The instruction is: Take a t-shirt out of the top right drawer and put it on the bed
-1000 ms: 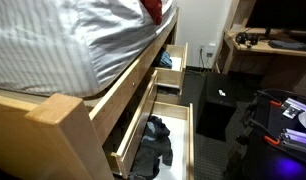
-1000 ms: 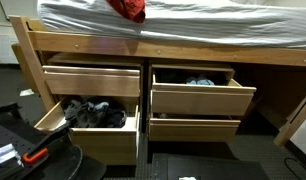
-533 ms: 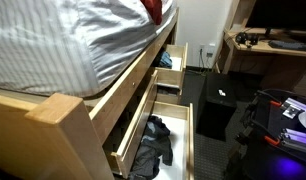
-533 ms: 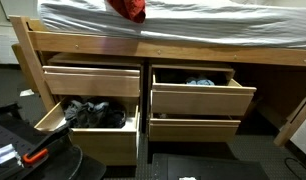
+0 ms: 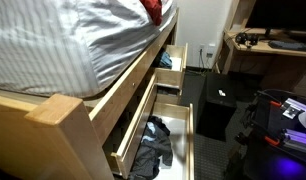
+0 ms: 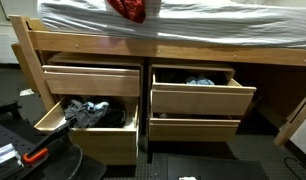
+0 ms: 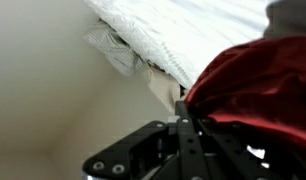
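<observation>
A red t-shirt [image 6: 127, 9] hangs bunched at the bed's front edge, at the top of both exterior views [image 5: 151, 8]. In the wrist view it fills the right side [image 7: 255, 75], right against my gripper [image 7: 185, 112], whose dark fingers stand close together with the red cloth at their tips. The gripper itself is out of frame in both exterior views. The top right drawer [image 6: 196, 96] is pulled open with a bluish garment [image 6: 200, 82] inside. The bed's mattress [image 6: 223, 25] has a pale striped sheet.
The lower left drawer [image 6: 93, 132] is open and full of dark clothes [image 6: 91, 112], also seen in an exterior view [image 5: 153, 145]. A black box [image 5: 220, 105] and a desk [image 5: 268, 50] stand opposite the drawers. The robot base [image 6: 23, 140] sits low in front.
The red t-shirt is still in the same place at the bed edge. My gripper has moved down and sideways.
</observation>
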Controlling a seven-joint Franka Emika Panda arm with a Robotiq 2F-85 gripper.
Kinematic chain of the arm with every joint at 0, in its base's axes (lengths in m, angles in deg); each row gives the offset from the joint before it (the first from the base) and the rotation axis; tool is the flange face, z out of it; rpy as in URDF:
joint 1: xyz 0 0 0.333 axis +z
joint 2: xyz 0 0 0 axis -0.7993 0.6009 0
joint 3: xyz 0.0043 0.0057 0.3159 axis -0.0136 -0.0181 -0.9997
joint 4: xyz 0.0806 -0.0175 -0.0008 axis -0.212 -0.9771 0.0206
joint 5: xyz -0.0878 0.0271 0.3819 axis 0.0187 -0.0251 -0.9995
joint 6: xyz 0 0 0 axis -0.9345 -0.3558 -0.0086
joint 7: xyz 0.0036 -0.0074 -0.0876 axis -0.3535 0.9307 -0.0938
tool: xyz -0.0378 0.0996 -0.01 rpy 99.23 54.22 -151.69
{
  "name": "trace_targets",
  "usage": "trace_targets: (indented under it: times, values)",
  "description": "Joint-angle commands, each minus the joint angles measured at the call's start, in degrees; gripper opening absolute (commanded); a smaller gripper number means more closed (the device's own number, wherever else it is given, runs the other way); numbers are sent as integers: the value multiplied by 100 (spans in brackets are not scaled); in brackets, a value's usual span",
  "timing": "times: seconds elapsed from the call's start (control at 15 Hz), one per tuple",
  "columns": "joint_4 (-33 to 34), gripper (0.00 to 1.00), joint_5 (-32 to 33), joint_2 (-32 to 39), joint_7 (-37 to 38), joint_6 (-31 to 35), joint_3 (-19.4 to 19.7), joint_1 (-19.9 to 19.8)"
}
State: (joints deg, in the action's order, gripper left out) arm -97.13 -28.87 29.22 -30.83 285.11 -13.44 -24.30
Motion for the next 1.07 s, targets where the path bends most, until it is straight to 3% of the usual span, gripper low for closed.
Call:
trace_targets:
  times: [0.0, 0.27, 0.47, 0.53, 0.6, 0.73, 0.8, 0.93, 1.0]
  values:
    - [952, 0, 728, -240, -86, -9, -1514, -967]
    - [1134, 0, 2137, -763, 630, -70, -3246, -1829]
    - [1617, 0, 2351, -807, 763, -912, -4356, -2463]
    - [1855, 0, 2139, -737, 595, -1256, -4567, -2572]
    - [2277, 0, 1278, -536, -44, -1597, -4513, -2485]
    - [3065, 0, 1245, -310, 463, -1952, -3615, -1985]
    - [3388, 0, 1242, -138, 561, -2050, -3458, -1924]
    - [3719, 0, 769, 142, -124, -2238, -4292, -2437]
    - [3645, 0, 293, 239, -689, -2228, -4995, -2812]
